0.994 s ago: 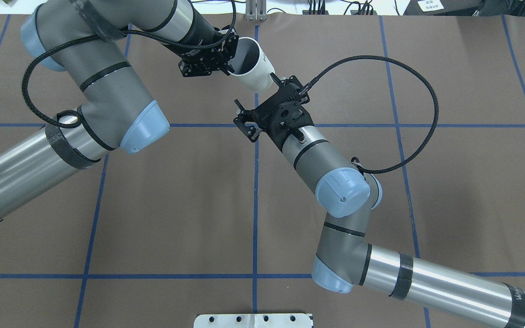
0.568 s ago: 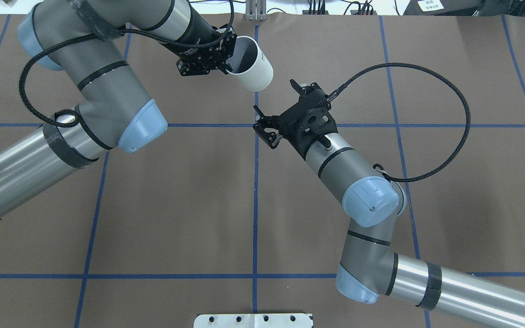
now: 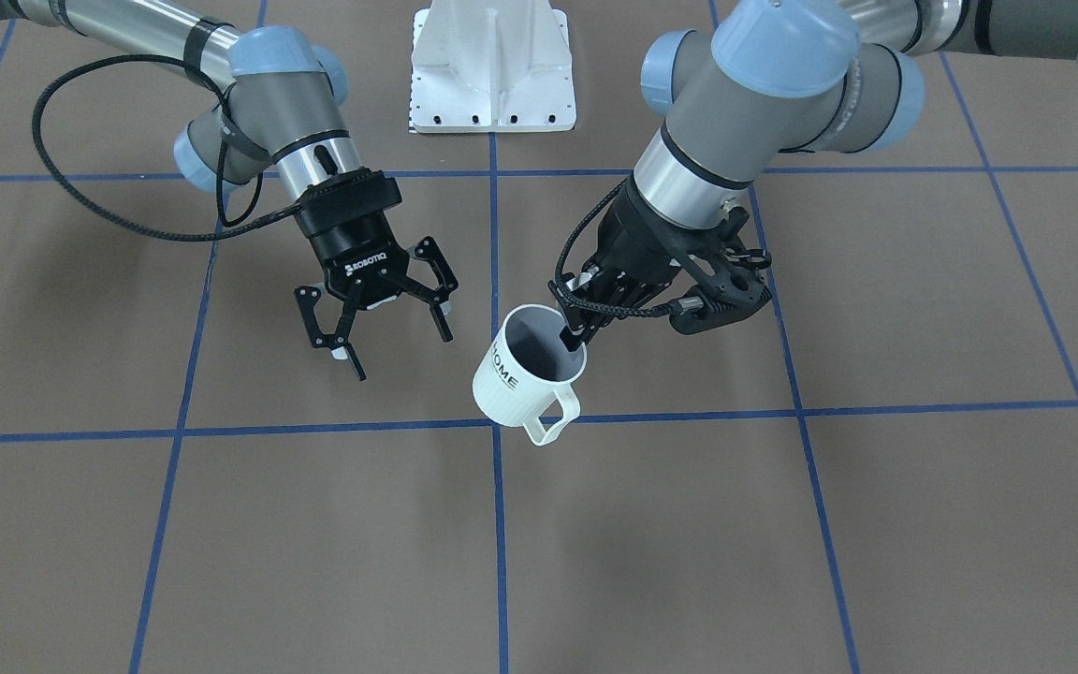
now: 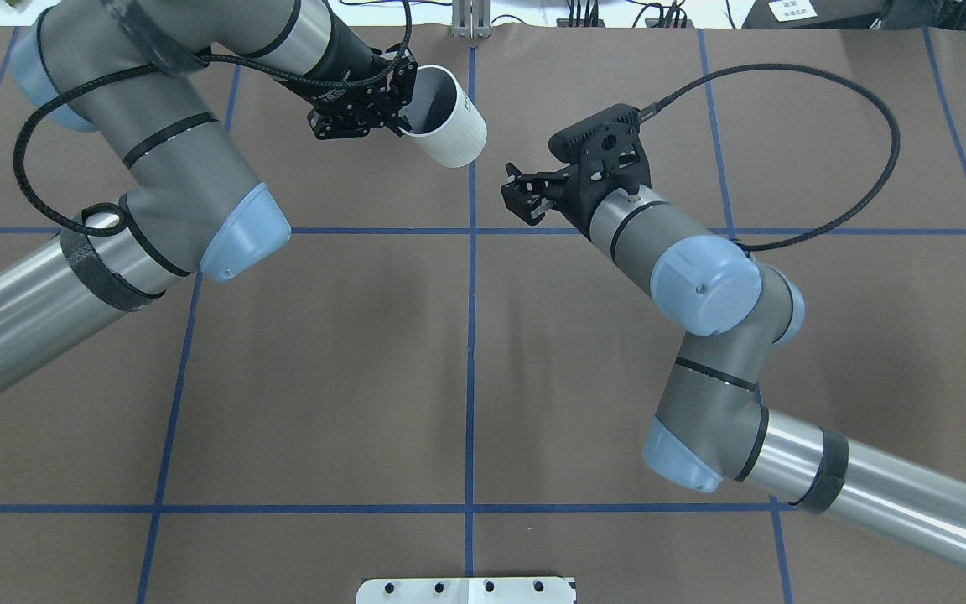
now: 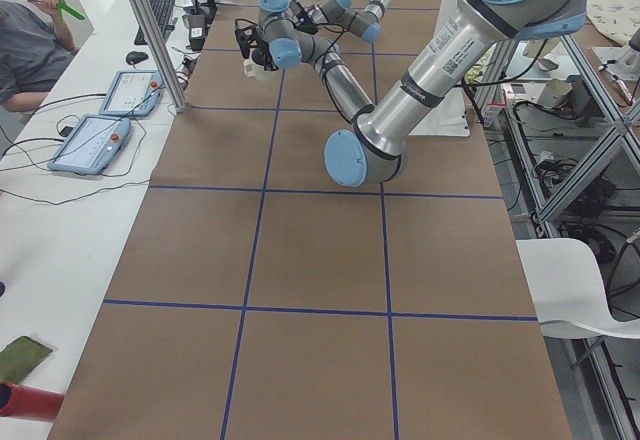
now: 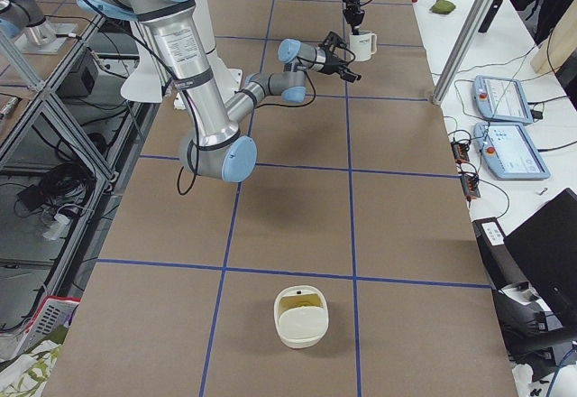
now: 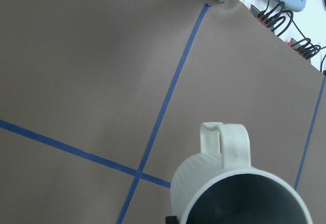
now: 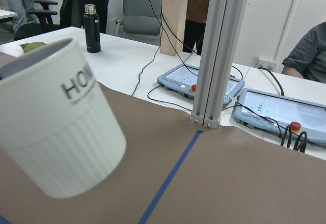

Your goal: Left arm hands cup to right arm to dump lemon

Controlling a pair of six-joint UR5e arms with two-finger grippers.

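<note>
The white ribbed cup (image 3: 522, 374) with "HOME" lettering hangs tilted above the table, handle pointing away from the robot. My left gripper (image 3: 577, 329) is shut on its rim, one finger inside the mouth; it also shows in the overhead view (image 4: 403, 117) with the cup (image 4: 449, 130). My right gripper (image 3: 399, 351) is open and empty, a short way to the cup's side, also seen from overhead (image 4: 518, 195). The right wrist view shows the cup (image 8: 56, 127) close at its left. The left wrist view looks into the cup (image 7: 239, 196). The lemon is hidden.
A white mounting plate (image 3: 492, 84) sits at the robot's base. An aluminium post (image 8: 214, 56) and control pendants (image 8: 198, 84) stand past the table's far edge. A cream bowl-like container (image 6: 300, 318) rests on the table's right end. Blue tape lines cross the brown table.
My right gripper has pulled back from the cup's base, moving right and turning, and stays open. My left arm has shifted the cup slightly left.
</note>
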